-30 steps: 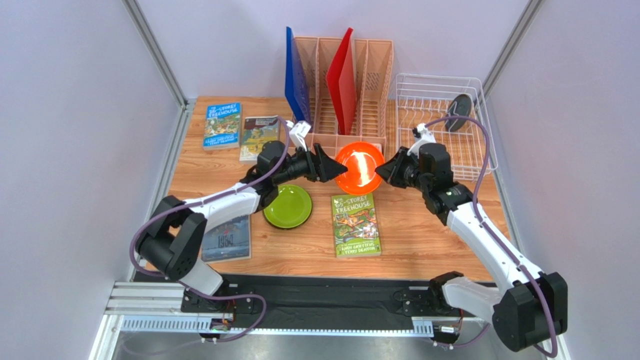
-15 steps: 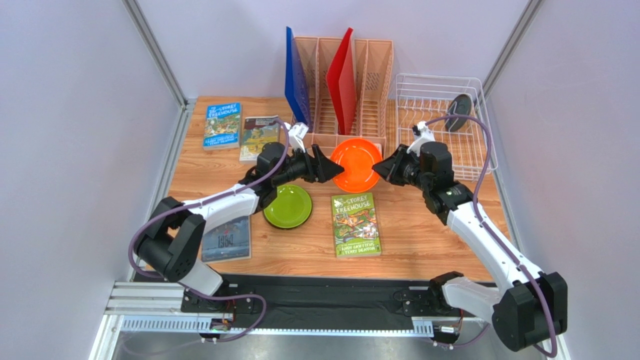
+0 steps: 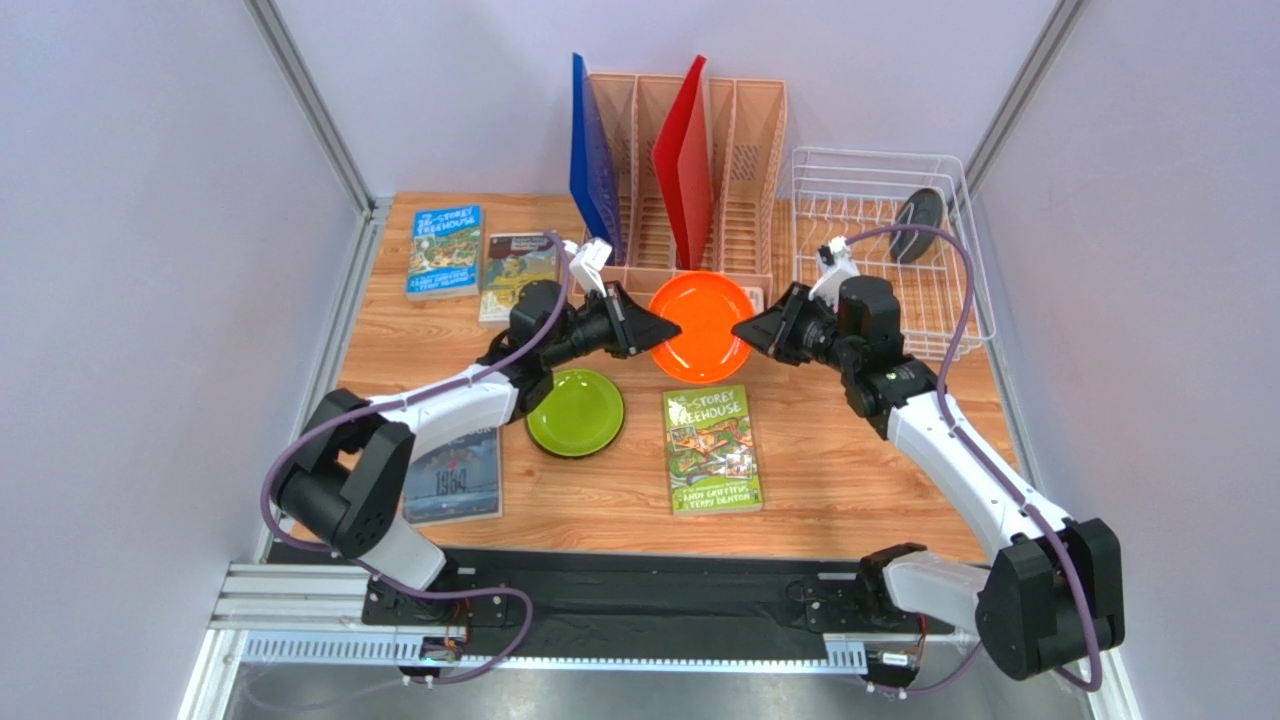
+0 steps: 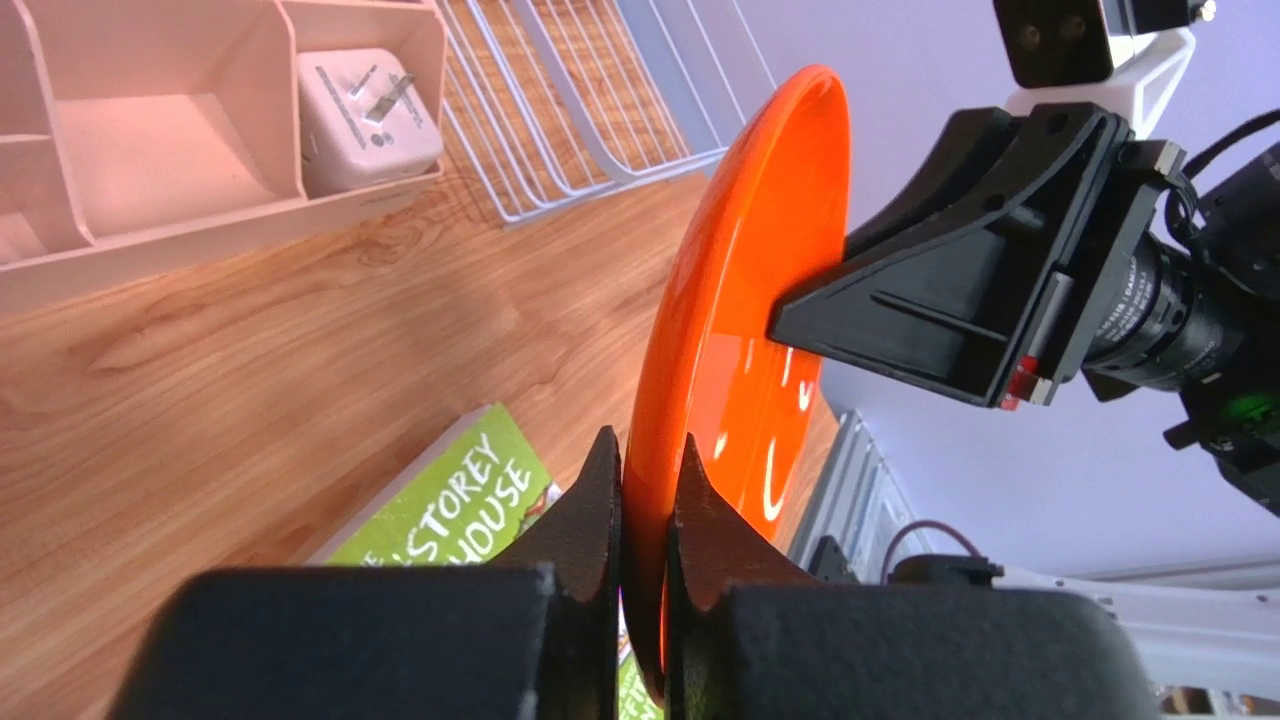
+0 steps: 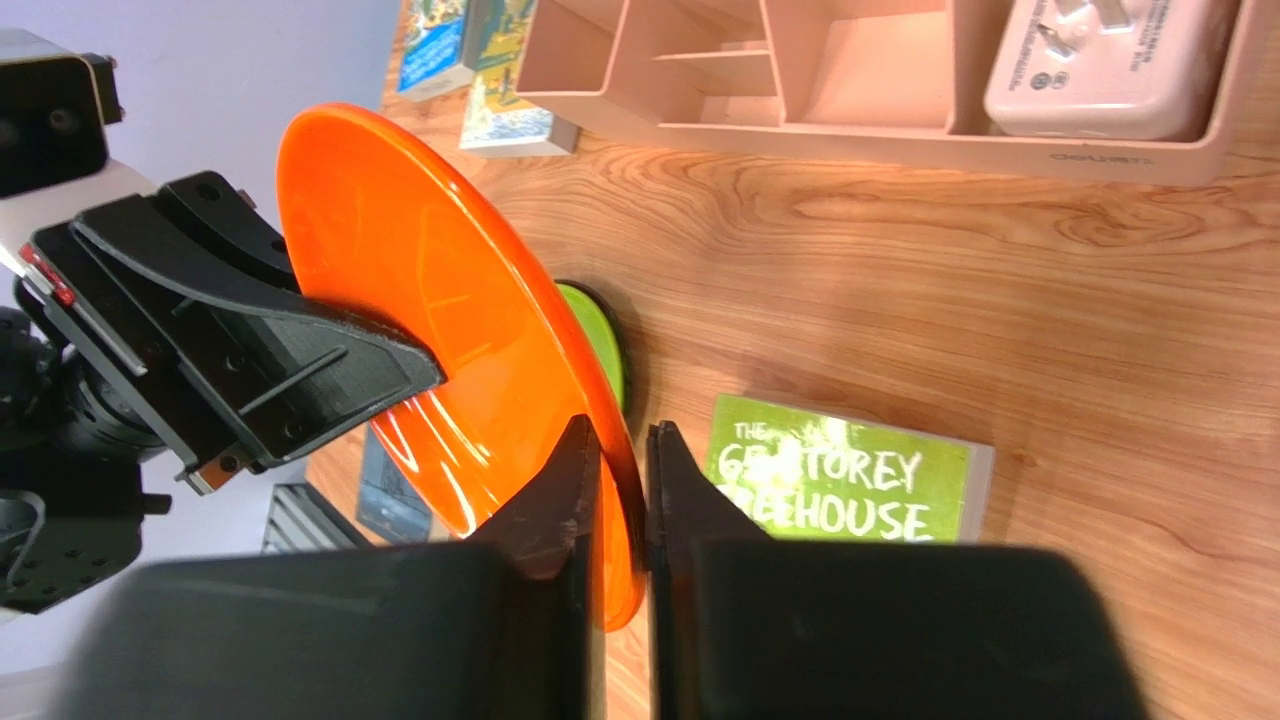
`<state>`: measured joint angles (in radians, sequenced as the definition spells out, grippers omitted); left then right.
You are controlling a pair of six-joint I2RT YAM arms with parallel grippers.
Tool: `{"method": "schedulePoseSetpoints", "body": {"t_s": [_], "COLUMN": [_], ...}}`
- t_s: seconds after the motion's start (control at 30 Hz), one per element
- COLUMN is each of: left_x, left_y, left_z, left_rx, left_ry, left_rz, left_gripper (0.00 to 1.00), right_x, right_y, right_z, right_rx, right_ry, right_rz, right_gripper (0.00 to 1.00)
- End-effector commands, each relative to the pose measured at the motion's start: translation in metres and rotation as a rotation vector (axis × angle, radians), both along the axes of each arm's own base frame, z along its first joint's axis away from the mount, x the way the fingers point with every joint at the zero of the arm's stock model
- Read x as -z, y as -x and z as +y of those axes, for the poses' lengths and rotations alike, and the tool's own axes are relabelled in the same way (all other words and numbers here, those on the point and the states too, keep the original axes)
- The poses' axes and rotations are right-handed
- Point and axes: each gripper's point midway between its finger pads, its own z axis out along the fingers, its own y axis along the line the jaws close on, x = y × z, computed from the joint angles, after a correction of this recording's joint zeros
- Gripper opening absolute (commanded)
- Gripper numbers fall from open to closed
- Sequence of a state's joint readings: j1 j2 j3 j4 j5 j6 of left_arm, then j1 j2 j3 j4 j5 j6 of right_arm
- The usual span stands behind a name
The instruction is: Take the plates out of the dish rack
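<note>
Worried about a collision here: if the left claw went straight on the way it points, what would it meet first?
The orange plate it grips; right behind it, probably the right claw on the opposite rim.

A robotics test cell: plain lilac panels [image 3: 150, 225] in aluminium framing [image 3: 308, 105] enclose a wooden table [image 3: 842, 465]. A left arm [image 3: 436, 405] and a right arm [image 3: 962, 465] stand on a black base plate [image 3: 631, 600] along its near edge.

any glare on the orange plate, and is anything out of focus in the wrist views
Left wrist: white glare streaks on the orange plate, left pincer soft up close. Right wrist: similar streaks, right pincer blurred. Top external: sharp, plate evenly lit.
</note>
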<state>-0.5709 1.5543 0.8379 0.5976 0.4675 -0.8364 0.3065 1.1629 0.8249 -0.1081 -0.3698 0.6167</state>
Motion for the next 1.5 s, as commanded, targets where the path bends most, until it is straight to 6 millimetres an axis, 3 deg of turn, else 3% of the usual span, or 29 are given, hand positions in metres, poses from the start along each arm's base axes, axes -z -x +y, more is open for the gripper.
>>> {"method": "schedulePoseSetpoints", "body": {"t_s": [0.0, 0.07, 0.13, 0.17, 0.2, 0.33, 0.37, 0.43, 0.47, 0.5, 0.67, 0.87, 1.03, 1.13, 1.17, 1.23, 1.3, 1.47], "left_x": [0.015, 0.024, 0.024, 0.035, 0.030, 0.046, 0.063, 0.064, 0.080, 0.075, 0.095, 0.103, 0.112, 0.121, 0.124, 0.129, 0.134, 0.143], "left_y": [-0.007, -0.008, -0.012, -0.009, -0.008, -0.004, 0.004, 0.009, 0.018, 0.020, 0.039, 0.047, 0.050, 0.053, 0.054, 0.054, 0.054, 0.055], "left_z": [0.014, 0.026, 0.041, 0.049, 0.056, 0.092, 0.104, 0.122, 0.131, 0.139, 0.166, 0.181, 0.184, 0.184, 0.185, 0.185, 0.184, 0.184], "left_rx": [-0.087, -0.137, -0.211, -0.228, -0.251, -0.379, -0.400, -0.479, -0.494, -0.517, -0.578, -0.632, -0.639, -0.638, -0.637, -0.637, -0.634, -0.622], "left_ry": [-0.145, -0.201, -0.240, -0.282, -0.291, -0.402, -0.449, -0.455, -0.475, -0.463, -0.507, -0.520, -0.529, -0.523, -0.523, -0.528, -0.538, -0.568], "left_rz": [-0.076, -0.069, -0.073, -0.054, -0.064, -0.024, 0.018, 0.033, 0.052, 0.043, 0.098, 0.112, 0.135, 0.151, 0.153, 0.161, 0.174, 0.192], "left_gripper": [0.00, 0.00, 0.00, 0.00, 0.00, 0.00, 0.00, 0.00, 0.00, 0.00, 0.00, 0.00, 0.00, 0.11, 0.18, 0.29, 0.39, 0.45], "right_x": [-0.030, -0.027, -0.025, -0.024, -0.021, -0.014, -0.019, -0.018, -0.024, -0.026, -0.032, -0.031, -0.035, -0.030, -0.038, -0.027, -0.039, -0.037], "right_y": [0.001, -0.001, -0.005, -0.007, -0.008, -0.014, -0.017, -0.019, -0.020, -0.023, -0.029, -0.040, -0.059, -0.073, -0.080, -0.091, -0.102, -0.128], "right_z": [0.021, 0.019, 0.013, 0.011, 0.007, -0.017, -0.022, -0.036, -0.040, -0.046, -0.068, -0.091, -0.136, -0.165, -0.172, -0.191, -0.204, -0.212], "right_rx": [-0.063, -0.045, -0.011, 0.001, 0.011, 0.105, 0.124, 0.160, 0.172, 0.188, 0.243, 0.311, 0.467, 0.563, 0.590, 0.648, 0.697, 0.710], "right_ry": [-0.078, -0.071, -0.045, -0.027, 0.002, 0.131, 0.150, 0.217, 0.233, 0.246, 0.307, 0.353, 0.453, 0.544, 0.558, 0.610, 0.591, 0.602], "right_rz": [-0.050, -0.042, -0.037, -0.038, -0.040, -0.036, -0.048, -0.057, -0.072, -0.078, -0.086, -0.077, -0.059, -0.024, -0.032, 0.016, 0.013, 0.017], "right_gripper": [0.27, 0.48, 0.56, 0.60, 0.61, 0.62, 0.62, 0.63, 0.63, 0.63, 0.64, 0.65, 0.71, 0.73, 0.73, 0.73, 0.73, 0.73]}}
